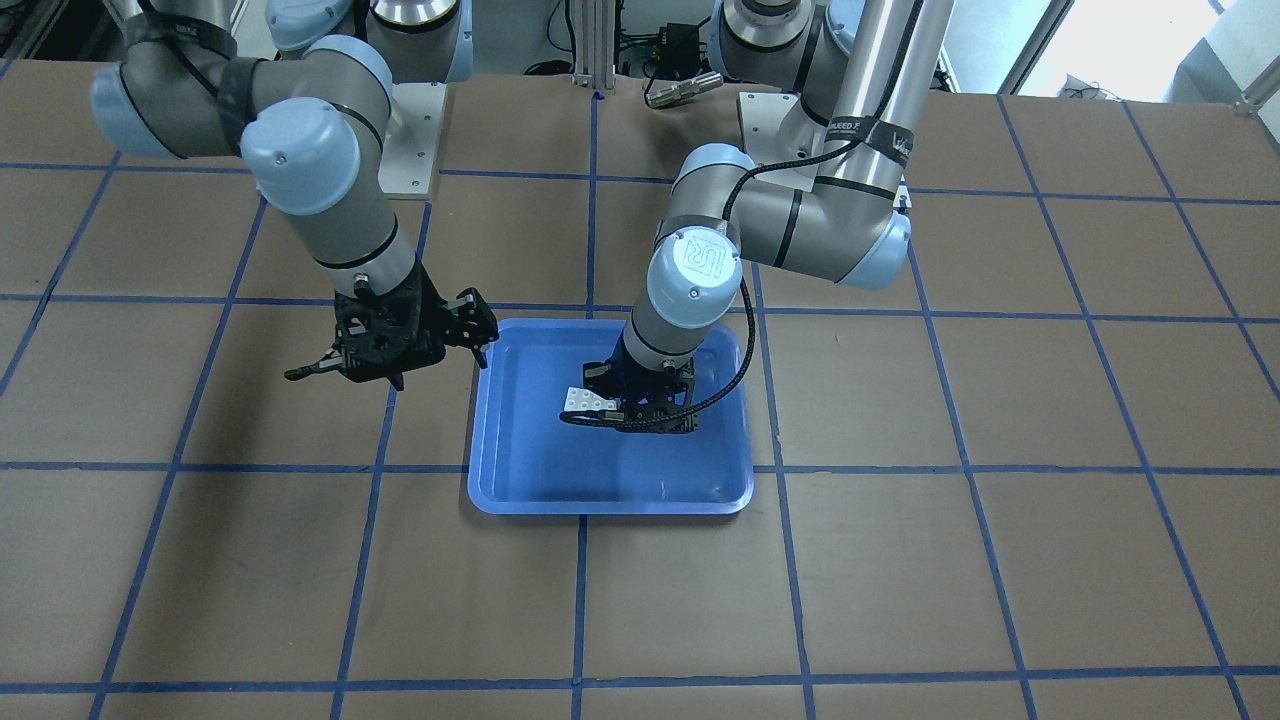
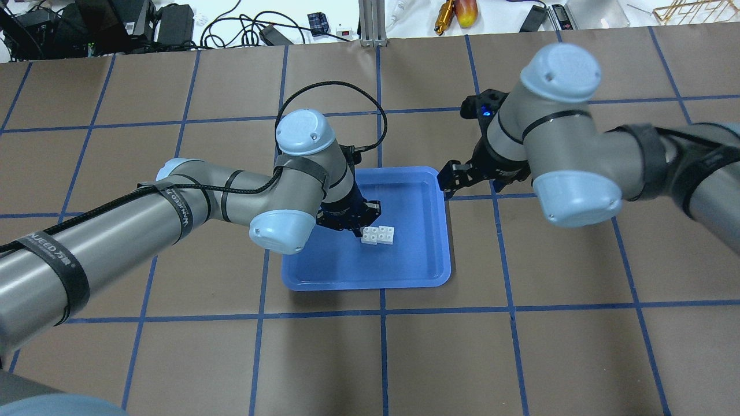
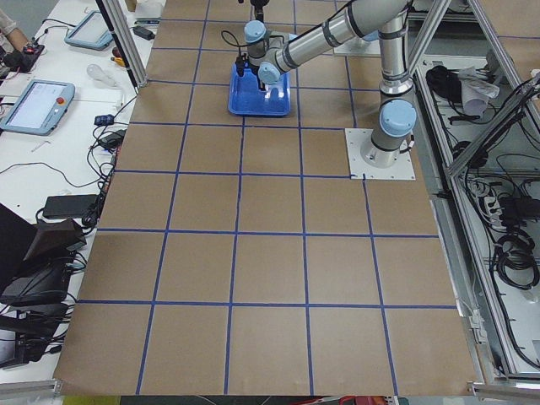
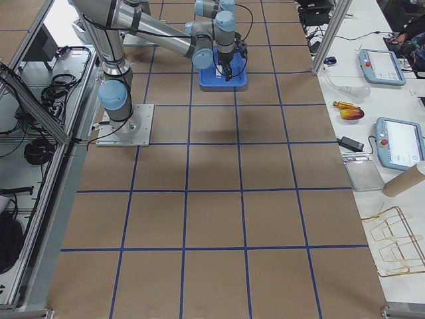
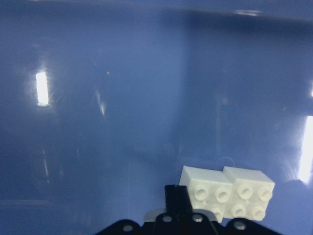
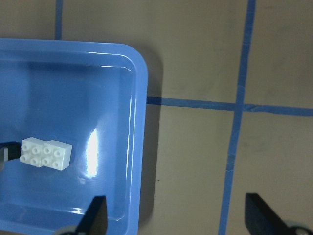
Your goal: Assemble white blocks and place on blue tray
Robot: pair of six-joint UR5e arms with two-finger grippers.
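The blue tray [image 1: 610,505] lies at the table's middle. Two joined white blocks [image 2: 377,235], studs up, seem to rest on its floor. My left gripper [image 2: 355,229] reaches down into the tray. In the left wrist view its fingers [image 5: 177,200] stand closed together, with the blocks [image 5: 227,196] against their side and nothing between them. My right gripper [image 1: 390,362] hangs open and empty over the table, just outside the tray's edge on my right. In the right wrist view it looks down on the tray rim [image 6: 139,147] and the blocks [image 6: 46,152].
The table is brown paper with a grid of blue tape lines [image 2: 381,315]. Cables, tools and tablets lie beyond the far edge [image 2: 451,11]. The two arm bases [image 1: 415,130] stand at my side of the table.
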